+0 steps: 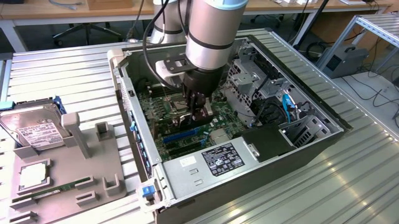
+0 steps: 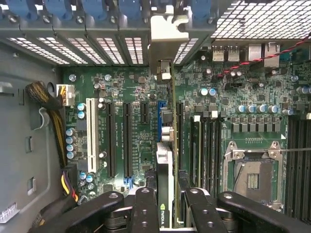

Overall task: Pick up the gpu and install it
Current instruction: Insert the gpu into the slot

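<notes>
Now the gripper (image 1: 199, 115) is clamped on the gpu (image 2: 164, 180), card edge-down directly below it, long axis running parallel to the motherboard (image 2: 121, 127) slots.

Silver-grey cylindrical arm (image 1: 212, 28) banded in black, black cable (image 1: 145, 42) alongside, black claw (image 1: 198, 116) with round pivot pins.

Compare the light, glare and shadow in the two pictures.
Exterior view: glare streaks the ribbed metal table at the exterior view's right, while the open computer case is shaded inside beneath the arm. Wrist view: the green circuit board is evenly lit; the gripper, shut on the card, is dark in the foreground.
</notes>
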You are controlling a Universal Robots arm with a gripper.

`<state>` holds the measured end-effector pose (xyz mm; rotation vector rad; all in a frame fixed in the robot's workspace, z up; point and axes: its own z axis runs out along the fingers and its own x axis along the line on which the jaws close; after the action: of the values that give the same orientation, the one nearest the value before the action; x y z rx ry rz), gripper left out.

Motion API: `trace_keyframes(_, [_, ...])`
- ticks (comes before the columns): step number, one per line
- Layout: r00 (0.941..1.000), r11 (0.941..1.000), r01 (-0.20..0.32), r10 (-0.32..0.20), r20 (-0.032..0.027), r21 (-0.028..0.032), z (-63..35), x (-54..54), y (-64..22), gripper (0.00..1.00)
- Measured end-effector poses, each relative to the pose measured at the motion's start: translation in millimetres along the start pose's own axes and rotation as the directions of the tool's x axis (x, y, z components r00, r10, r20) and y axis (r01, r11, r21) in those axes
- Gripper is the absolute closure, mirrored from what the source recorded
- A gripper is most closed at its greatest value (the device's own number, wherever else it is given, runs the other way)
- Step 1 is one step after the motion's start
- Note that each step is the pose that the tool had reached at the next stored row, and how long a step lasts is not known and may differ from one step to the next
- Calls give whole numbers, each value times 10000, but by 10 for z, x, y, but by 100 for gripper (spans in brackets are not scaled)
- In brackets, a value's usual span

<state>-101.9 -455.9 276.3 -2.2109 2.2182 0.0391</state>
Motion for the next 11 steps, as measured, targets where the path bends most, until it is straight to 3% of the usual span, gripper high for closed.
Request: trace_keyframes(11, [10000, 10000, 0, 0, 1, 0, 1, 15, 68, 73])
